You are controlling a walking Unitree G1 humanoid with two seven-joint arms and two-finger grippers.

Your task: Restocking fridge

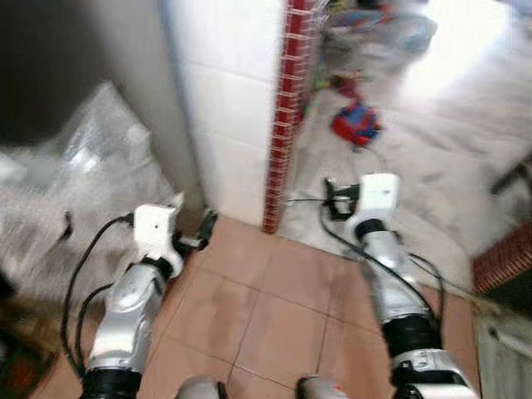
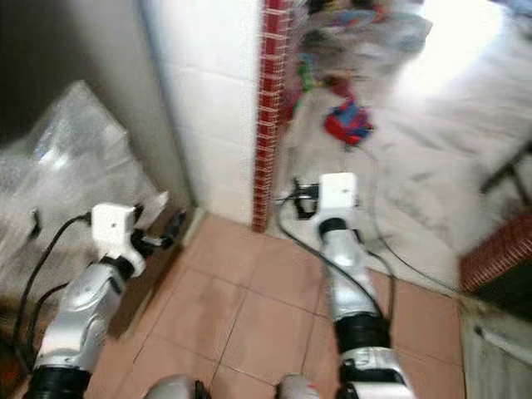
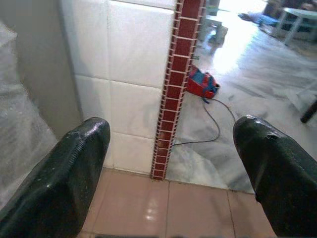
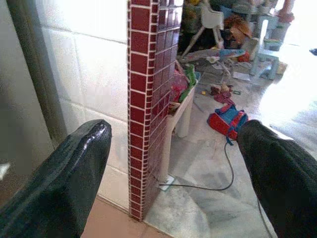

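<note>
Both silver arms reach forward over a terracotta tile floor (image 1: 274, 316). My left gripper (image 1: 199, 234) is open with nothing between its fingers (image 3: 64, 183), close to the foot of a tall grey panel (image 1: 133, 50). I cannot tell whether that panel is the fridge. My right gripper (image 1: 337, 199) is also open and empty, its fingers (image 4: 59, 178) pointing past the corner of a white tiled wall (image 1: 229, 100). No food or drink item is visible. The head views are blurred.
The wall ends in a red tile strip (image 1: 287, 108). Crumpled clear plastic wrap (image 1: 83, 166) lies at the left. Beyond the corner, a marble floor (image 1: 449, 166) holds a red and blue toy (image 1: 356, 123), a black cable (image 3: 215, 124) and cluttered children's furniture (image 4: 213, 20). A red tiled wall edge (image 1: 503, 258) stands right.
</note>
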